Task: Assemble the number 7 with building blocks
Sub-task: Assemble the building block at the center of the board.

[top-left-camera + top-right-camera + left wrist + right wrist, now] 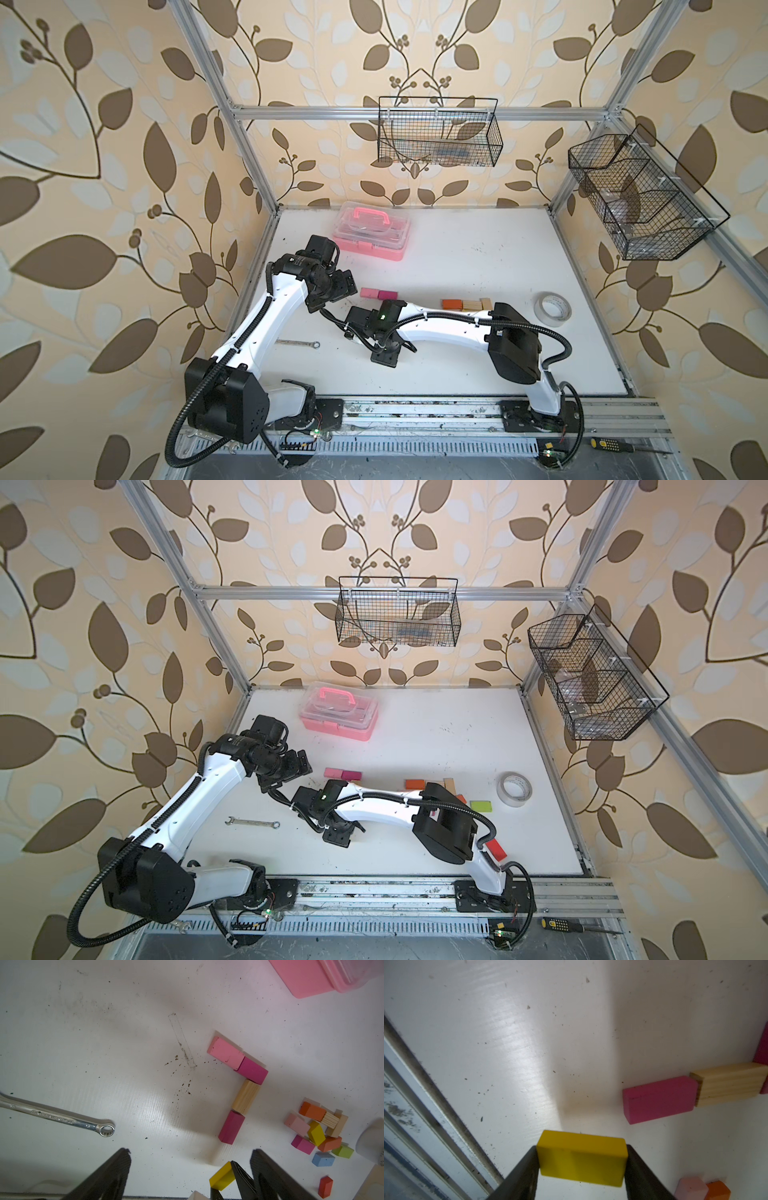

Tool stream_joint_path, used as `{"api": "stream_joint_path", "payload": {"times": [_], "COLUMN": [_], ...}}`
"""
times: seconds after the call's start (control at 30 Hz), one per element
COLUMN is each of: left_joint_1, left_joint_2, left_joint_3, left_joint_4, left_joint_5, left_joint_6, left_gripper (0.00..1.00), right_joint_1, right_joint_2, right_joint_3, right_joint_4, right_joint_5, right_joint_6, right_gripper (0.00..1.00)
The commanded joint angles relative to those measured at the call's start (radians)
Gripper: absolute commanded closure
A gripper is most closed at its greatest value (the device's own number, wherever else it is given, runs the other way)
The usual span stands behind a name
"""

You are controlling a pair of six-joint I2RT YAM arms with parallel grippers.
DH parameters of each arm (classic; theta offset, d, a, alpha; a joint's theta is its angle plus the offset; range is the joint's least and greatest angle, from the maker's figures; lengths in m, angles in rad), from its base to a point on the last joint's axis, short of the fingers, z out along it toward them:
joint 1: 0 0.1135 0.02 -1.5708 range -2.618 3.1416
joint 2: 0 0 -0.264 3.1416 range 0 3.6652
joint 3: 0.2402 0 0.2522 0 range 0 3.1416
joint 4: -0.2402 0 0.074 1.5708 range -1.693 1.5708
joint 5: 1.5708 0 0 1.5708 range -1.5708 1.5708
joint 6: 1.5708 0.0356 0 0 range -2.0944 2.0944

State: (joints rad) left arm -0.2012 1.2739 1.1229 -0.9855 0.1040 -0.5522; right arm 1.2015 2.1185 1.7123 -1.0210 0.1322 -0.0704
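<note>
While four blocks [246, 1096] abut, right pincer [582, 1155] grips one.

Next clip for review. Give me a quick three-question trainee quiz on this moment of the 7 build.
1. True or false: the left claw holds a block.
2. Which block does the right claw grip? A red, B yellow, C blue.
3. How many blocks already lie in the number 7?
Key: 1 false, it is open and empty. 2 B, the yellow block. 3 four.
</note>
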Motion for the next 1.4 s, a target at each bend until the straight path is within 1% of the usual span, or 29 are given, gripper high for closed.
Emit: {"api": "stream_joint_path", "payload": {"times": [0.0,0.13,0.27,0.3,0.4,0.47,0.5,0.6,0.67,0.7,0.73,0.8,0.83,0.9,0.97,1.03,1.1,1.17,1.3,1.37], "left_joint_1": [0.008,0.011,0.013,0.013,0.014,0.014,0.014,0.014,0.014,0.014,0.014,0.014,0.014,0.014,0.014,0.014,0.014,0.014,0.014,0.014], "left_joint_2": [-0.019,-0.018,-0.019,-0.018,-0.016,-0.016,-0.016,-0.019,-0.024,-0.026,-0.024,-0.021,-0.018,-0.002,0.0,-0.01,-0.01,-0.003,0.014,0.019], "left_joint_3": [-0.006,-0.005,-0.011,-0.013,-0.014,-0.017,-0.02,-0.03,-0.044,-0.055,-0.064,-0.089,-0.102,-0.121,-0.14,-0.159,-0.17,-0.181,-0.194,-0.196], "left_joint_4": [-0.03,-0.028,-0.024,-0.023,-0.017,-0.012,-0.007,0.005,0.029,0.045,0.063,0.103,0.126,0.159,0.182,0.2,0.214,0.234,0.255,0.26], "left_joint_5": [-0.015,-0.008,-0.002,0.0,0.006,0.011,0.015,0.025,0.051,0.072,0.097,0.156,0.196,0.273,0.313,0.322,0.337,0.364,0.393,0.4], "left_joint_6": [0.006,0.003,0.0,-0.002,-0.007,-0.009,-0.009,-0.013,-0.018,-0.021,-0.023,-0.025,-0.022,-0.013,-0.009,-0.008,-0.006,-0.008,-0.02,-0.022], "left_gripper": [0.07,0.07,0.07,0.07,0.07,0.07,0.07,0.07,0.07,0.07,0.07,0.07,0.07,0.07,0.06,0.06,0.05,0.05,0.05,0.05], "right_joint_1": [0.0,0.001,0.0,-0.001,-0.024,-0.062,-0.092,-0.21,-0.296,-0.346,-0.389,-0.449,-0.475,-0.505,-0.509,-0.492,-0.463,-0.432,-0.388,-0.373], "right_joint_2": [0.022,0.016,0.001,-0.01,-0.064,-0.139,-0.189,-0.347,-0.456,-0.501,-0.54,-0.609,-0.637,-0.674,-0.672,-0.653,-0.625,-0.602,-0.562,-0.542], "right_joint_3": [-0.016,-0.03,-0.039,-0.04,-0.043,-0.063,-0.082,-0.19,-0.319,-0.388,-0.476,-0.635,-0.71,-0.823,-0.887,-0.908,-0.909,-0.917,-0.977,-0.991], "right_joint_4": [-0.015,0.003,0.013,0.016,0.028,0.07,0.101,0.22,0.339,0.403,0.48,0.65,0.742,0.895,0.966,0.955,0.905,0.897,1.011,1.033], "right_joint_5": [0.025,0.026,0.041,0.05,0.054,0.027,0.007,-0.127,-0.256,-0.35,-0.448,-0.615,-0.687,-0.789,-0.871,-0.917,-0.928,-0.927,-0.919,-0.911], "right_joint_6": [-0.047,-0.048,-0.043,-0.037,0.015,0.083,0.138,0.325,0.484,0.574,0.657,0.798,0.866,0.963,1.005,0.99,0.953,0.939,0.993,0.998], "right_gripper": [0.38,0.32,0.15,0.12,0.1,0.1,0.1,0.1,0.1,0.08,0.05,0.04,0.02,0.0,0.0,0.0,0.0,0.0,0.0,0.0]}}
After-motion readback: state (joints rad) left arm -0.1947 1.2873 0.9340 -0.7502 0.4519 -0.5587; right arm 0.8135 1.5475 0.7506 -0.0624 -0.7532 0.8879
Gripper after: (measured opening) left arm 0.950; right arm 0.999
